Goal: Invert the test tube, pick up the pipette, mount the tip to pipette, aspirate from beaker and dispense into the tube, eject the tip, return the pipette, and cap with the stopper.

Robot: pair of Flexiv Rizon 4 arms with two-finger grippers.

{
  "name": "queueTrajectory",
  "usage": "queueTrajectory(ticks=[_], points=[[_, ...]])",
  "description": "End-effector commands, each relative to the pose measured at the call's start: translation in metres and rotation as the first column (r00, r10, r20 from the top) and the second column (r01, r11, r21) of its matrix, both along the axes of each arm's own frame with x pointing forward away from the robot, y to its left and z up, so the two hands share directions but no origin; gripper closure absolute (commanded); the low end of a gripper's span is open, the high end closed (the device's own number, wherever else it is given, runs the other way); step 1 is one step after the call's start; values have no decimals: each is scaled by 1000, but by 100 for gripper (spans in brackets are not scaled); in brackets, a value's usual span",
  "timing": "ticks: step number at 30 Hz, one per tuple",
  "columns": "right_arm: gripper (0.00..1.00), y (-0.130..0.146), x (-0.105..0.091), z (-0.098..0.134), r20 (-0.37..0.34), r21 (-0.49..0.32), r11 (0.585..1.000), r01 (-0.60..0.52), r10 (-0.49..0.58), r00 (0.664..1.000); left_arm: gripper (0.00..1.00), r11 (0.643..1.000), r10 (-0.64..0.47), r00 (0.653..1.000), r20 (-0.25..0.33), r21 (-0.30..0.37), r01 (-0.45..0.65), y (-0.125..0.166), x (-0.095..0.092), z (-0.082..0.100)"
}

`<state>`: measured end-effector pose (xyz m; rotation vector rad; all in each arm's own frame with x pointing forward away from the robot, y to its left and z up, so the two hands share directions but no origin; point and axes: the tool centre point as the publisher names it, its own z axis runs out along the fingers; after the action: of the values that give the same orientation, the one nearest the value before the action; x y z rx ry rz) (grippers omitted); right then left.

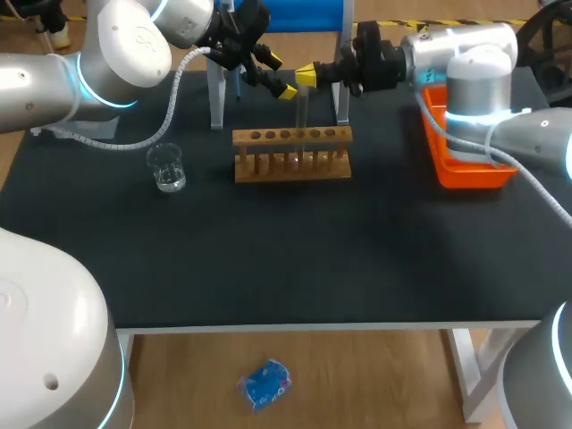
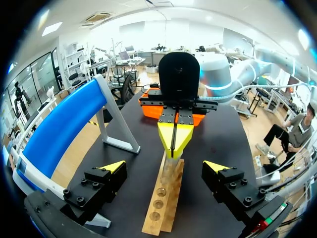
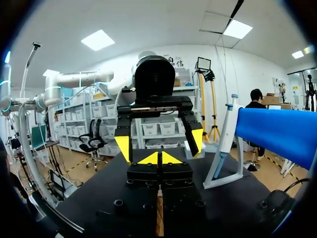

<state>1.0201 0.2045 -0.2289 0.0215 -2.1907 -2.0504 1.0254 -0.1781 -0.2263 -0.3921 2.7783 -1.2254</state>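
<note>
A clear test tube [image 1: 302,112] stands upright in the wooden rack [image 1: 292,154], and my right gripper [image 1: 307,76] is shut on its top end. In the left wrist view those shut yellow tips [image 2: 175,139] pinch the tube [image 2: 172,166] just above the rack [image 2: 162,206]. My left gripper [image 1: 280,77] stands open close beside the right one, facing it, its fingers [image 2: 113,166] spread to either side of the tube without touching it. A glass beaker [image 1: 167,168] sits at the left. The pipette [image 3: 229,124] hangs on the blue stand [image 3: 277,134].
An orange tray [image 1: 465,156] lies at the table's right edge under my right arm. The blue pipette stand [image 1: 277,18] rises behind the rack. My right gripper [image 3: 158,159] looks straight at the left gripper [image 3: 159,144].
</note>
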Motion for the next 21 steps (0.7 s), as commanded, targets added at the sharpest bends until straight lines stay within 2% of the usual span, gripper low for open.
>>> queueTrajectory(ticks=[1, 21], points=[[100, 2, -1, -21, -3, 8, 1000, -2, 2, 1000, 0, 1000, -2, 1000, -6, 5, 2, 0, 1, 2], [100, 3, -9, -40, -39, 5, 1000, 14, -14, 999, 0, 1000, -2, 1000, -6, 5, 2, 0, 1, 2]])
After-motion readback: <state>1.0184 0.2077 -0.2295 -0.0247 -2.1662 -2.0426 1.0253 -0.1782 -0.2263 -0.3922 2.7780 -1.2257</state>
